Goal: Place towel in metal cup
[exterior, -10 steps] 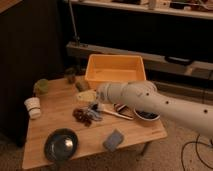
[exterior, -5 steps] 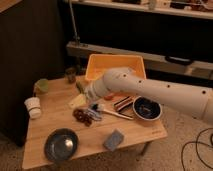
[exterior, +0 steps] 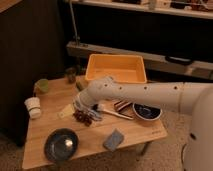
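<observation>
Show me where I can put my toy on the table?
Bare wood lies at the front right corner of the table, between the sponge and blue bowl, and front left, between the white cup and dark plate. The middle is crowded, with the gripper down among small things.

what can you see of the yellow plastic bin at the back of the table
The yellow-orange rectangular plastic bin is an open-topped tub with upright walls and a slightly flared rim, and it looks smooth. It stands upright at the back of the wooden table, long side towards the camera. The white robot arm crosses just in front of its front wall. The tool is low over the table before the bin's left corner, apart from it.
</observation>
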{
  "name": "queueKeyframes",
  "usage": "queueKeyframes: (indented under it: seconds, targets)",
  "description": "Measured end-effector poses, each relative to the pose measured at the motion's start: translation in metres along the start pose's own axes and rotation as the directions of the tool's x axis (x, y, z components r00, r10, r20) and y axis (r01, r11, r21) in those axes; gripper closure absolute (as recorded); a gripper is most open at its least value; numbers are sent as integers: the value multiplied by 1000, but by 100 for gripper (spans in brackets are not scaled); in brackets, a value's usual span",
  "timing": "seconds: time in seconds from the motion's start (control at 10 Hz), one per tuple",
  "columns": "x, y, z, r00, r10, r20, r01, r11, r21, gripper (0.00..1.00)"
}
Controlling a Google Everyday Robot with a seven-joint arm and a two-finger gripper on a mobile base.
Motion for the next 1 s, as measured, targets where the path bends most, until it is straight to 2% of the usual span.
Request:
queueKeyframes:
  seconds: [0.2, 0.5, 1.0]
  targets:
    - [10, -19, 15, 997, 70, -33, -68, 997, 42, 21]
    - [35, -58, 34, 980, 178, -91, -166, 978, 130, 21]
    - [54, -114, 10, 957, 268, -115, -235, 943, 236, 21]
